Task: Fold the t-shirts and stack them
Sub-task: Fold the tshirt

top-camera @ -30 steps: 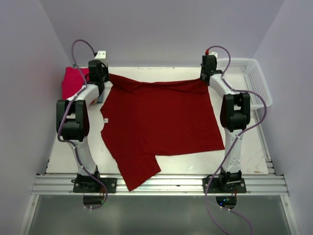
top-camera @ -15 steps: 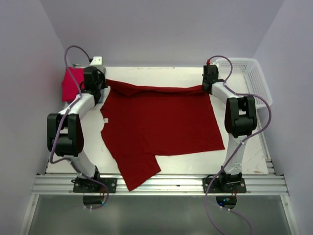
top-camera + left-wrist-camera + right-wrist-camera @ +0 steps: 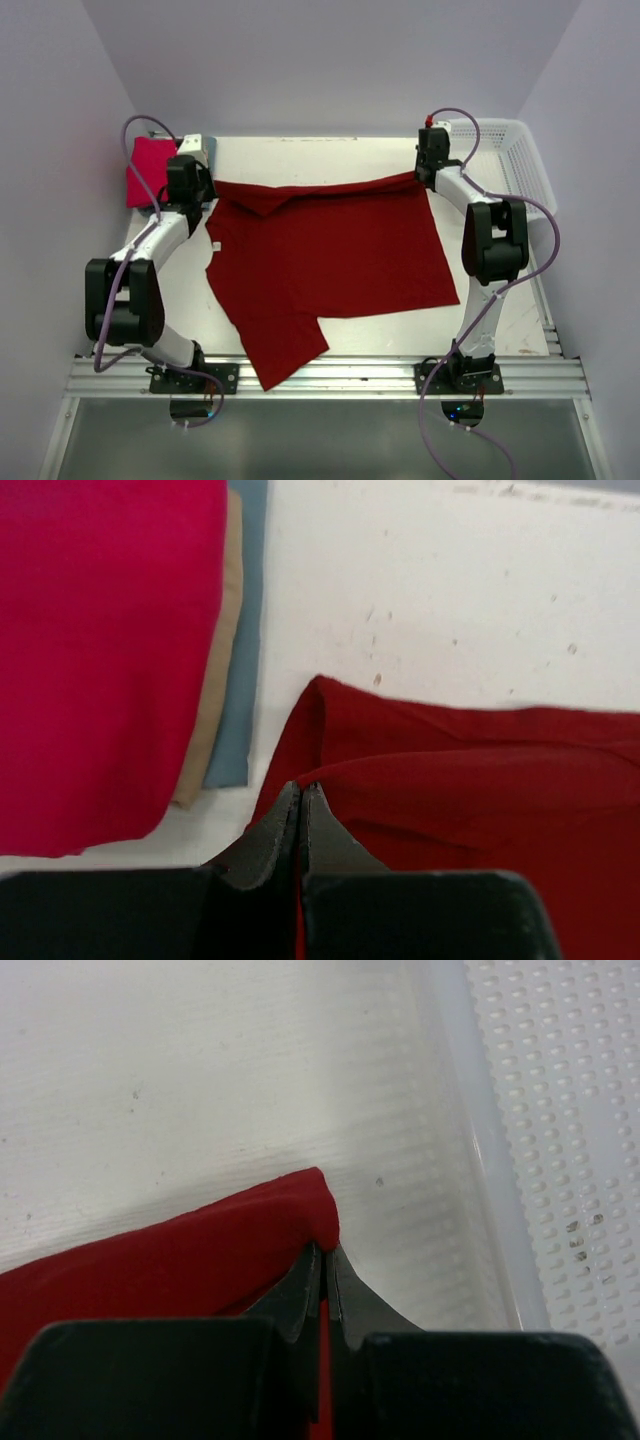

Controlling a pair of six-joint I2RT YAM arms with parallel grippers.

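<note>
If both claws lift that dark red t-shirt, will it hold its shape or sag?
Likely floppy: the dark red t-shirt folds and dips between the left claw and right claw. Probably light: two small pinches hold its edge.

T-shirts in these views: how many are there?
3, maybe 4. The dark red t-shirt lies spread in the middle; the pink-red one is folded at the far left; a blue-grey one lies under it. A tan layer between them may be another.
</note>
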